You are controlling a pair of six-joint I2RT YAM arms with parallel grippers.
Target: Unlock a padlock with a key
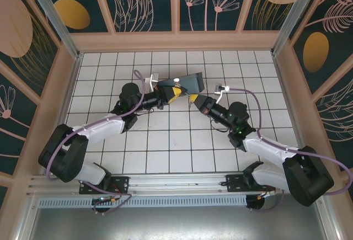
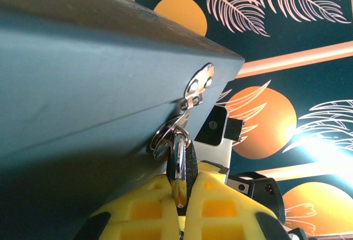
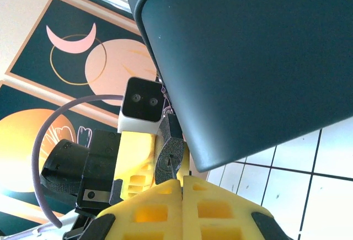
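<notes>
Top view: both arms reach to mid-table over the white tiled table [image 1: 165, 146] and meet under a dark box [image 1: 192, 80] that is tilted and raised off the tiles; the left gripper [image 1: 176, 94] and right gripper [image 1: 193, 101] sit tip to tip just below the box's near edge, yellow tips close together. The lock and key are too small to make out here. Left wrist view: the box's front face takes up the left side, with a silver hasp [image 2: 197, 88] on its corner edge. The padlock [image 2: 189, 165] hangs from the hasp by its thin shackle, and its dark body sits right at the yellow fingertips. The left gripper's jaws are together, clamped on the padlock's lower part. Right wrist view: the box is overhead, and the right gripper's yellow fingers [image 3: 154, 207] are pressed together, pinching the key [image 3: 173, 169], a thin sliver that sticks up from the tips and meets the padlock's dark textured body just under the box edge. The left gripper's yellow finger is right beside the padlock.
</notes>
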